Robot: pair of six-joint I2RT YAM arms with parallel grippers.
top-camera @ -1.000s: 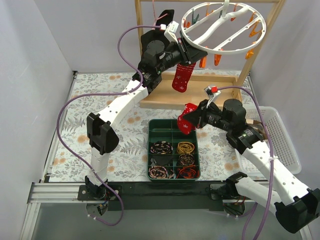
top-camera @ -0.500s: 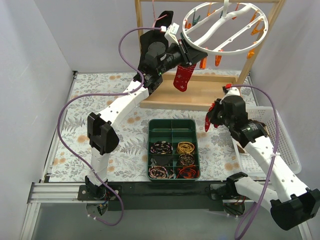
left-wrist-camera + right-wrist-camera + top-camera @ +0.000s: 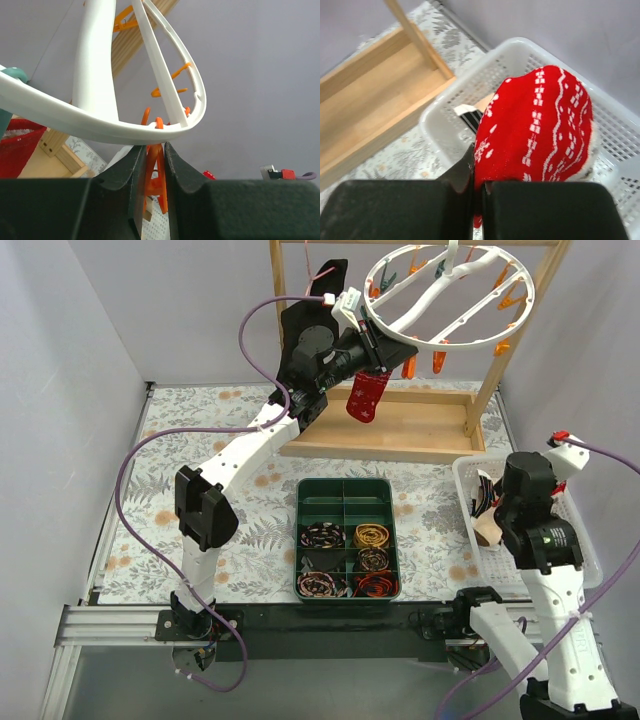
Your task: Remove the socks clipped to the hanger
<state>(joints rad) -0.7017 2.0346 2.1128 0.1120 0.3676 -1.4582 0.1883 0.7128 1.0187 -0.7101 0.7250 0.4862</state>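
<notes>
— Where is the hanger to be found?
— The hanger (image 3: 95, 65) is hung high on the wooden frame (image 3: 400, 432) and is tilted. A hanging red sock (image 3: 365, 398) is clipped below its near-left edge.
— How is the left tool set?
— The left tool (image 3: 154, 165) is raised to the rim. Its fingers are squeezed together on an orange clip (image 3: 156, 175) just under the ring.
— And the right tool?
— The right tool (image 3: 477, 187) is clamped on a patterned red sock (image 3: 540, 125) (white dotted bands and small flecks are seen on it). That sock is held over the white basket (image 3: 450, 107) at the right side of the surface (image 3: 250, 510). Other fabric is seen lying in the basket, but it cannot be made out clearly.
</notes>
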